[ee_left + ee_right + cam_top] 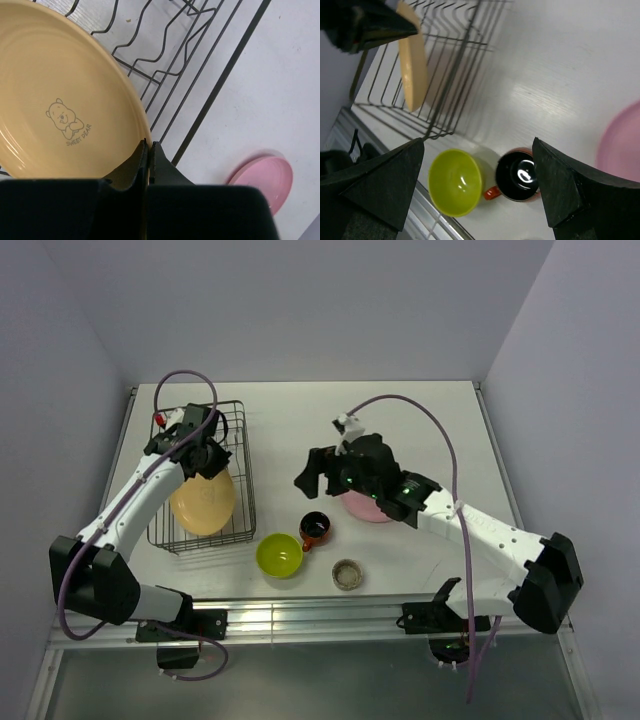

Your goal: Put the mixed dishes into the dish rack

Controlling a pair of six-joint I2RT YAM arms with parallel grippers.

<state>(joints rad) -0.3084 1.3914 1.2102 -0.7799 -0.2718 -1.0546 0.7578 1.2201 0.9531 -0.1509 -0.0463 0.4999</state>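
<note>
The yellow-orange plate [203,502] stands on edge inside the black wire dish rack [243,455]. My left gripper [205,456] is shut on its upper rim. In the left wrist view, the fingertips [148,146] pinch the plate [60,100] at its edge, over the rack wires [200,65]. My right gripper [310,476] hangs open above the red-orange mug [517,176] and the lime-green bowl [455,182], holding nothing [479,145]. The pink plate [362,508] lies flat, mostly hidden under the right arm. The grey-beige cup [347,573] sits near the front edge.
Bowl [279,554], mug [315,529] and cup stand close together in front of the rack's right corner. The metal rail of the table's near edge [300,615] runs just in front of them. Walls close in the table on three sides.
</note>
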